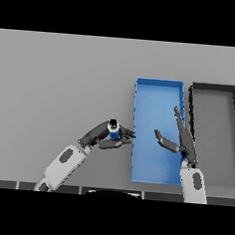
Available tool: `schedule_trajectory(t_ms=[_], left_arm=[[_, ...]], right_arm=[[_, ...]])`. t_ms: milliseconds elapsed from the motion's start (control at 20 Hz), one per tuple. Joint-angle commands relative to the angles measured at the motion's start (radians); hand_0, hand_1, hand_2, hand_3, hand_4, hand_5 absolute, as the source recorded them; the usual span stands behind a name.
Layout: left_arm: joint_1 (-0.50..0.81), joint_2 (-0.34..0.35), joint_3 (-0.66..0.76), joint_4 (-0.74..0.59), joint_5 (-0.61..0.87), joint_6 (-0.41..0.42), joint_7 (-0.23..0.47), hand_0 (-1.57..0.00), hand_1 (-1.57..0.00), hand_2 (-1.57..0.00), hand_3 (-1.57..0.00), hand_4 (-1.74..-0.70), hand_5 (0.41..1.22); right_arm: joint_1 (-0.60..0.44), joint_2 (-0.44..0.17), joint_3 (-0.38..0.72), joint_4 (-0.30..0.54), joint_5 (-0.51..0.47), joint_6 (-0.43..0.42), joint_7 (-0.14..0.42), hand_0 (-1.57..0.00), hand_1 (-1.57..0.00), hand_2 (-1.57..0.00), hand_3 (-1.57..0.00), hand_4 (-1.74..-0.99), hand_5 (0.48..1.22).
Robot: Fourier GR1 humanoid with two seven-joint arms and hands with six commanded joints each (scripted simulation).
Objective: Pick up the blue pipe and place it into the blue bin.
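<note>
Layout on the table (58, 75): bin (159, 93) right of centre; tray (214, 87) just beside it, farther right; pipe (113, 130) in the left hand (105, 137), just left of the bin's left wall; right hand (180, 142) over the bin — above its right part.

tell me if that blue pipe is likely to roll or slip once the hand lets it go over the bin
Probably rigid: the blue pipe keeps its short round shape in the left hand. Being round, it may roll once dropped, though the blue bin walls should contain it.
</note>
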Motion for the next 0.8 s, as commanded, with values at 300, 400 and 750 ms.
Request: schedule_trajectory(t_ms=[300, 400, 750], left_arm=[[0.011, -0.019, 0.011, -0.011, -0.025, -0.022, 0.021, -1.57, -1.57, -1.57, -1.57, -1.47, 1.22], [0.012, -0.029, 0.015, 0.0, -0.042, -0.021, 0.017, -1.57, -1.57, -1.57, -1.57, -1.47, 1.221], [0.019, -0.044, 0.027, 0.001, -0.072, -0.049, 0.019, -1.57, -1.57, -1.57, -1.57, -1.47, 1.221]], right_arm=[[-0.072, -0.033, 0.009, -0.012, 0.005, 0.029, 0.07, 0.0, 0.0, 0.0, 0.0, -1.185, 0.578], [-0.064, -0.032, 0.003, -0.013, -0.013, 0.038, 0.042, 0.0, -0.01, 0.0, 0.0, -1.194, 0.572], [-0.164, -0.125, -0.016, -0.177, -0.273, 0.237, 0.062, 0.0, -0.01, -0.01, 0.0, -1.165, 0.589]])
